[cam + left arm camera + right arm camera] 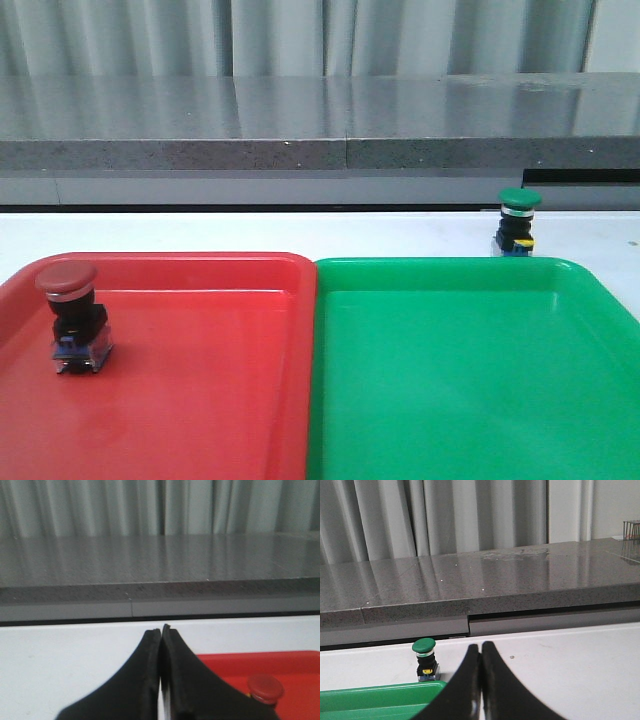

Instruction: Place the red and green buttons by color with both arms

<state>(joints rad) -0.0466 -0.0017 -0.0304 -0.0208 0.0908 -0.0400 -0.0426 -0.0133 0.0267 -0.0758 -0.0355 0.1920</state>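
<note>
Red plastic forms the tray [200,400] on the left of the front view, and a green tray [470,380] lies right beside it, their long edges touching. Both rest on a white desk [300,232]. The red button [73,317] stands upright inside the red tray, near its left wall, dark cap on top and bluish base on the tray floor. The green button [517,221] stands upright on the desk just behind the far rim of the green tray, toward its right end, not inside it.

The left gripper [161,630] is closed on nothing, its black fingertips pressed together above the desk; in its wrist view the red button's cap [266,688] and a corner of the red tray [300,670] show beside the fingers. The right gripper [480,647] is likewise closed and empty, with the green button [425,659] and the green tray's rim [375,692] off to one side of it. A grey speckled ledge [320,120] runs behind the desk, with pale curtains [300,35] beyond.
</note>
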